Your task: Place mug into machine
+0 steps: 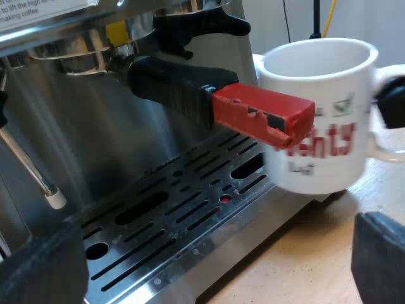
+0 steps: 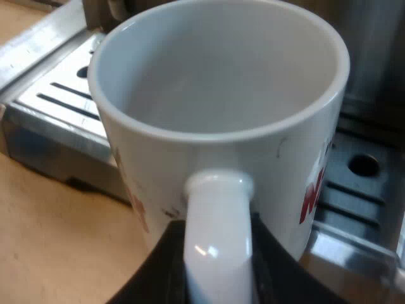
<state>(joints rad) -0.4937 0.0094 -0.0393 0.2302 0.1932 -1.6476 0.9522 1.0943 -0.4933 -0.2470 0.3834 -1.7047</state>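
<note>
A white mug (image 1: pixel 313 114) with red lettering hangs in the air beside the red end of the holder's handle (image 1: pixel 262 114), at the outer edge of the drip tray (image 1: pixel 171 221). The holder is locked into the espresso machine's front (image 1: pixel 95 57). Seen from above, the mug (image 2: pixel 215 95) is empty. My right gripper (image 2: pixel 218 259) is shut on its handle (image 2: pixel 218 221), and one of its dark fingers (image 1: pixel 392 104) shows at the mug's handle side. My left gripper (image 1: pixel 209 269) is open, its fingers spread wide before the drip tray with nothing between them.
A steam wand (image 1: pixel 31 171) hangs over the slotted tray on the side away from the mug. The machine stands on a wooden table (image 1: pixel 304 259). The tray's grate (image 2: pixel 60 95) and the table (image 2: pixel 50 234) lie under the mug.
</note>
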